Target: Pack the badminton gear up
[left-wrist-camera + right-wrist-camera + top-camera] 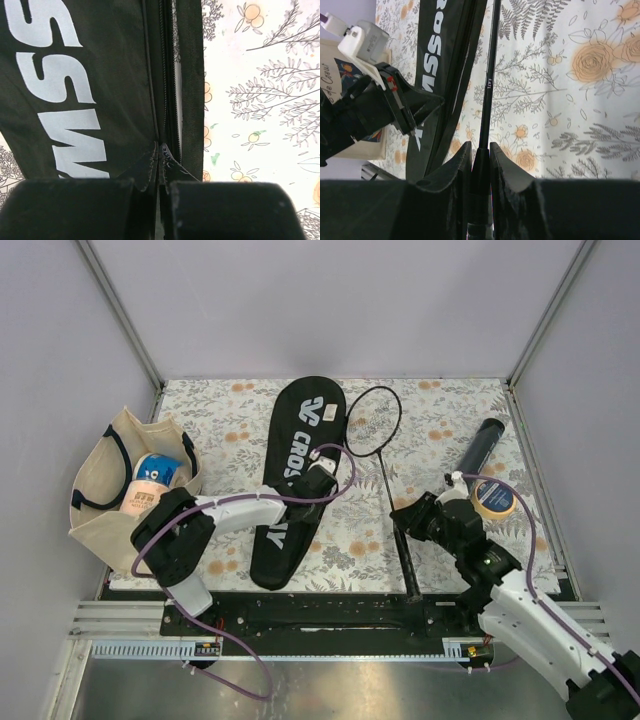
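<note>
1. My left gripper (159, 159) is clenched on the right-hand zip edge of the black racquet cover (298, 430), about halfway along its length. A fold of black fabric is pinched between my fingers.
2. My right gripper (480, 150) is closed around the racquet (488, 75), low on its thin shaft near the handle.
3. The racquet is held up off the table just right of the cover and roughly parallel to it, with its head beside the cover's wide end.
4. The black tube (480, 445) lies well to the right of the cover, beyond the racquet. I see no shuttlecocks.
5. I judge the step in hand to be opening the cover so the racquet can go inside. The zip looks parted where I grip.
6. The next move likely calls for lifting that edge to hold a gap. My right arm would then slide the racquet sideways in without the fabric slipping free.
</note>
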`<state>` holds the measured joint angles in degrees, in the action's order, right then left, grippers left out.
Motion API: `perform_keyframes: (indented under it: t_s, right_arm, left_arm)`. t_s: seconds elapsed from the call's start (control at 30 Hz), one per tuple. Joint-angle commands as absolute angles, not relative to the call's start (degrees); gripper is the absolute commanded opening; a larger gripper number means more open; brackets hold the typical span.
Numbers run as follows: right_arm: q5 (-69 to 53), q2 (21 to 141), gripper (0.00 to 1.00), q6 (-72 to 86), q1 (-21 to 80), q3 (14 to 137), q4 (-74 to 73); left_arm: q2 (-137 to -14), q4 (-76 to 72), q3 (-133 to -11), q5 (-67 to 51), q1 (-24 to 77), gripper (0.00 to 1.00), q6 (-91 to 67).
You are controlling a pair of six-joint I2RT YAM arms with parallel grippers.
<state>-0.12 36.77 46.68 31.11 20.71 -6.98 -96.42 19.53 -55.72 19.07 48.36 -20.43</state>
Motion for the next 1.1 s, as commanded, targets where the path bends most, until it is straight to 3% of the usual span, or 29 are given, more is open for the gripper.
perform_keyframes:
  t_s: [0.0,0.53,1.07]
  right_arm:
    - [-1.0,30.1,0.00,46.2,31.0,26.1,-17.3]
    - [-20.8,10.6,0.00,57.3,31.0,20.0,-29.7]
    - [-7.3,3.8,0.00,51.2,31.0,32.9,-49.2]
  left_arm:
    - [-90.8,17.5,-56.5,18.2,47.2,0.00,-22.9]
    - [-88.4,16.6,-59.4,17.8,46.3,0.00,-24.3]
    - [-89.7,16.6,-60.0,21.4,46.3,0.00,-24.2]
